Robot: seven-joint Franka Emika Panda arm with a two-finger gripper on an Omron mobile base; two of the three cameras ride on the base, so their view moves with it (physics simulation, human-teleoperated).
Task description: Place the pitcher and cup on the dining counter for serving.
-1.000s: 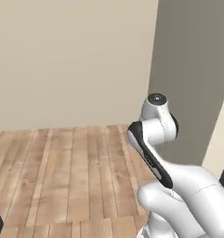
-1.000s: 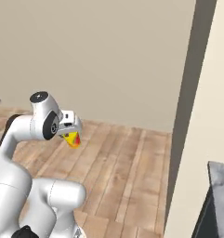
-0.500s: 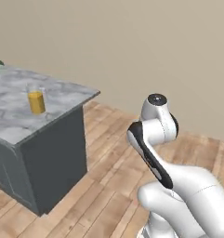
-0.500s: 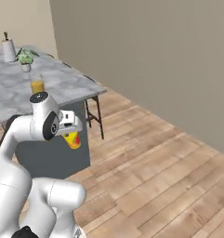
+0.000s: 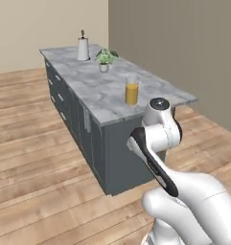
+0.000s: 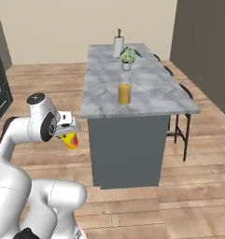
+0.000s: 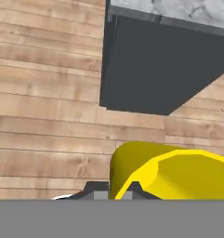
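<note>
The two-finger gripper (image 6: pixel 70 136) is clamped on the small tapered bright-yellow cup with red-orange marks (image 6: pixel 71 140), held in the air over the wooden floor, short of the end of the long marble-topped dining counter with dark grey cabinets (image 6: pixel 146 93); the cup's long axis looks tilted; the tall amber-orange glassy pitcher (image 6: pixel 124 92) stands upright on the counter near that end

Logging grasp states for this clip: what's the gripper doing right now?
Gripper: closed on the yellow cup, carried beside the dining counter.
</note>
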